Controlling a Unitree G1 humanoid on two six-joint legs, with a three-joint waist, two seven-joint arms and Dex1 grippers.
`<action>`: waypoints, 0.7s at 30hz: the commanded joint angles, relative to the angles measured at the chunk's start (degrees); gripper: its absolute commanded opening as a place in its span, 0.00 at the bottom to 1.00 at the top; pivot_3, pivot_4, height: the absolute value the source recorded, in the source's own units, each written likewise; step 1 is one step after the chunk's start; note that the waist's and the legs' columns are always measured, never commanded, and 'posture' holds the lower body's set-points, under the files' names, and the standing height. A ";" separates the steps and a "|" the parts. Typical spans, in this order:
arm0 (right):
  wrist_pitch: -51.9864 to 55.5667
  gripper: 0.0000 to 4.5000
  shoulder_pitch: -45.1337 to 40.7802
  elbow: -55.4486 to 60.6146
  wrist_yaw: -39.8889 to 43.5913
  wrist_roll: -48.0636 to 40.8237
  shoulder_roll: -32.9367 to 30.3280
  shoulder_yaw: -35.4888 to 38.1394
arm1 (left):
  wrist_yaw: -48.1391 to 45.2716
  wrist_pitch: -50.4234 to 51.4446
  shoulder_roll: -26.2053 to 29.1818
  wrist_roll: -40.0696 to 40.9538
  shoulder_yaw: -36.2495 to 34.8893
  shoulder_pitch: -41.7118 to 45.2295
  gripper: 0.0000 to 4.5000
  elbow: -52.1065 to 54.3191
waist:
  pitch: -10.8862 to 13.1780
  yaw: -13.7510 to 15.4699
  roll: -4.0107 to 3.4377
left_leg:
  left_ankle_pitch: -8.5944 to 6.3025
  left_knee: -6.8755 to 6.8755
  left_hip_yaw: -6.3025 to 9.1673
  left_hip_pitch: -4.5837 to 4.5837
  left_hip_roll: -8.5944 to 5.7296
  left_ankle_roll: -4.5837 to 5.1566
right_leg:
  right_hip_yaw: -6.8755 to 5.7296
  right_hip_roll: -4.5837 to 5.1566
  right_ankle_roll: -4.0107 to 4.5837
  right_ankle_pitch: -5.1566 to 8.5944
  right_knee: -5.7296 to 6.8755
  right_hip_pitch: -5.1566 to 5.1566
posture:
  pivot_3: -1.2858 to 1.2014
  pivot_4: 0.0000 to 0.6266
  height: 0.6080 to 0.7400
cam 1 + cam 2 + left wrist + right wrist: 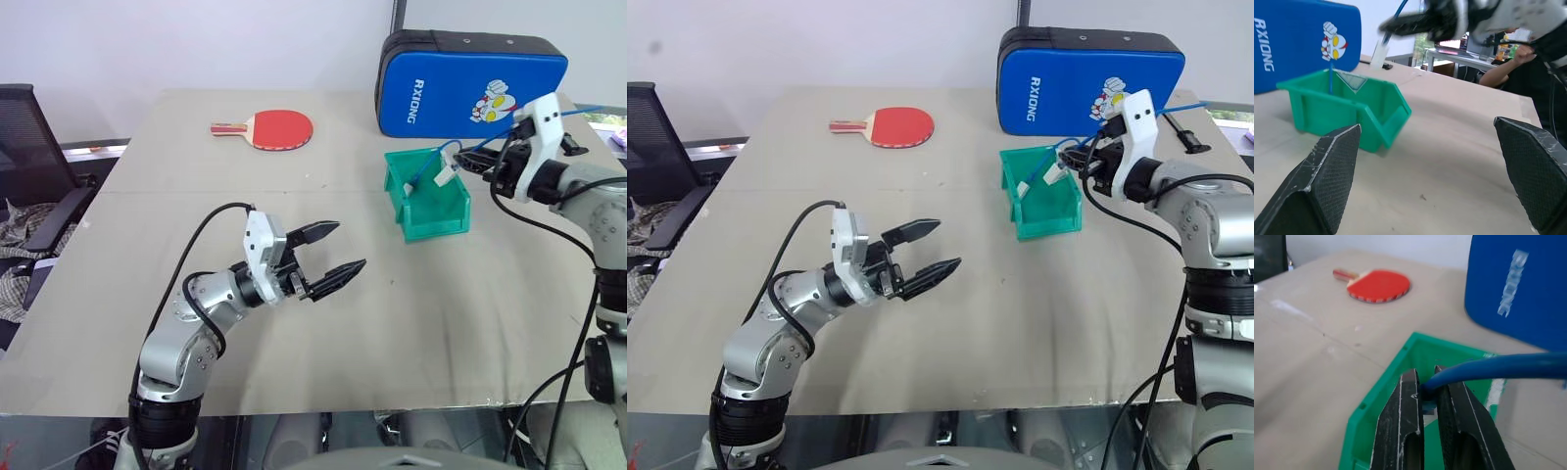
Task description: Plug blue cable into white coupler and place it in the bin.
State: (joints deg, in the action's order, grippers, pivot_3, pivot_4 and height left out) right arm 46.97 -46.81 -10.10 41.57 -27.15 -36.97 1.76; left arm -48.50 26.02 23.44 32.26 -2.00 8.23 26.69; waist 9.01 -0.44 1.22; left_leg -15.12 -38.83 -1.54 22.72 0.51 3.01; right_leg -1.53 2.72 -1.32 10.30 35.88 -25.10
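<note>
The left arm was bent low over the near part of the tan table (294, 157), its forearm reaching forward and toward the right. The left gripper (326, 257) hung above the tabletop with its two black fingers spread wide and nothing between them; the wrist view showed bare table between its pads and the bin ahead.

The right arm reached in from the right side, its forearm raised and its gripper (468, 161) pointing leftward and slightly down, held above the right rim of the bin (427, 211). Its fingers (1400, 431) were pressed together on the blue cable (1498, 366), which ran out between them to one side. From the gripper, the cable looped down into the bin, and the white coupler (445, 177) hung on it just above the bin's open top.

The green bin stood on the far right part of the table, its low cut-away front turned toward the robot. Just behind it stood the blue padded case (470, 83), upright at the table's far right edge. A red table tennis paddle (276, 128) lay flat toward the far edge, well apart from the bin on the left.

A wide stretch of bare table lay between the two grippers and across the whole near half. A black office chair (29, 147) stood off the table's left side.
</note>
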 commanded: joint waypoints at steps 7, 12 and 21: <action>-13.20 0.75 -12.42 -26.76 13.73 10.54 0.41 -7.33 | 2.14 -1.29 0.25 1.39 0.46 -1.06 1.00 3.34 | 0.04 0.05 -0.03 | 0.00 0.11 -0.01 0.07 -0.01 0.00 | 0.00 0.03 -0.03 -0.02 -0.08 -0.05 | 0.52 0.24 0.93; -15.22 0.99 -8.89 -20.91 16.95 12.13 -3.87 -6.22 | 3.92 -0.89 -0.42 2.50 0.22 -0.54 1.00 4.17 | 0.08 0.35 -0.08 | 0.00 0.12 0.01 0.08 -0.01 0.00 | -0.01 0.05 -0.03 -0.02 -0.08 -0.05 | 0.52 0.24 0.93; -21.69 0.99 14.28 4.83 15.85 5.75 -10.89 10.07 | 4.63 -0.70 1.21 3.97 -2.22 -1.33 1.00 2.80 | 0.10 1.21 -0.10 | 0.00 0.13 0.03 0.06 -0.01 0.00 | -0.02 0.06 -0.05 -0.01 -0.07 -0.04 | 0.52 0.24 0.93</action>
State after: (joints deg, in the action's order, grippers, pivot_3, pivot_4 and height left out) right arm 26.44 -34.22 -12.08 57.72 -18.56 -46.12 5.87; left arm -43.93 25.86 23.79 35.18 -2.51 7.00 28.33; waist 9.11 0.77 1.12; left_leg -15.12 -38.69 -1.54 22.76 0.50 3.01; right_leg -1.54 2.77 -1.37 10.30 35.83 -25.14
